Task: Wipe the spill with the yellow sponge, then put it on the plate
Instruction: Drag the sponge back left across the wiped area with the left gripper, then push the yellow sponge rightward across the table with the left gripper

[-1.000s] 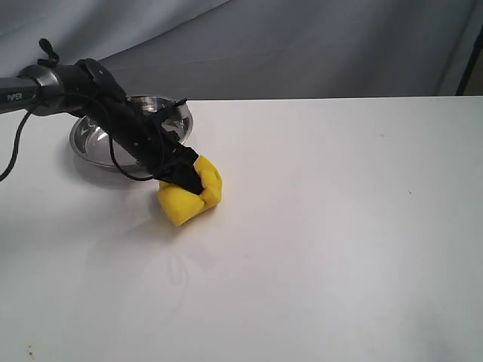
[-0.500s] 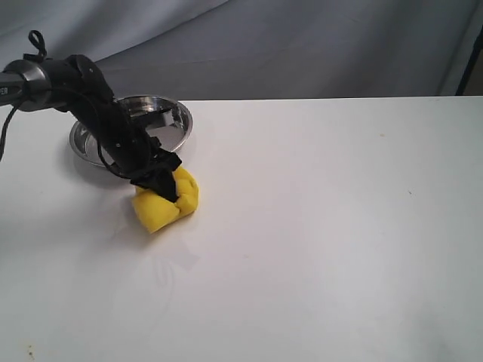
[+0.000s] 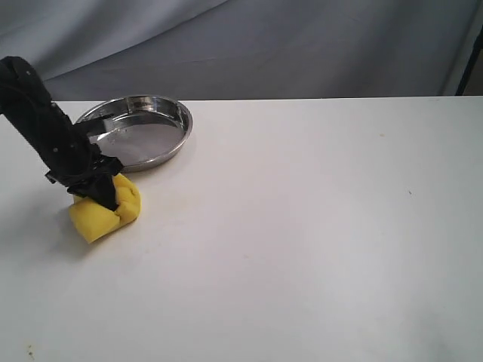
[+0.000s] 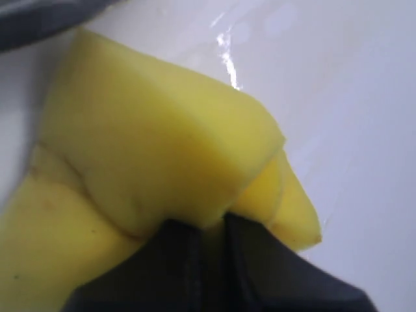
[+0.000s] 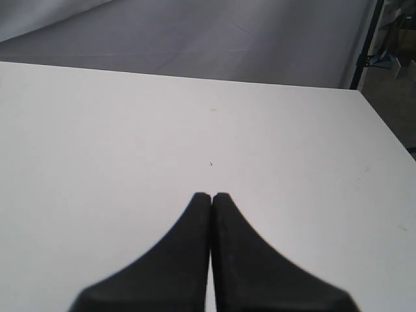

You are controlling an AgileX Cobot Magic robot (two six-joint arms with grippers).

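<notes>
Beside the plate point(image 3: 183, 125), the left claw point(image 3: 103, 197) pinches the yellow sponge point(image 3: 93, 219) (badly squashed).

Left side half hidden here!
The left arm point(image 3: 45, 128) runs off the exterior view's edge at ten o'clock and covers the plate point(image 3: 183, 124) rim at the plate's eight o'clock. The left gripper point(image 3: 106, 194) tips are sunk in the sponge point(image 3: 98, 219) fold, out of sight, and the table point(image 3: 302, 226) beneath the sponge is hidden. In the left wrist view the sponge is blurred and cropped by the frame.
</notes>
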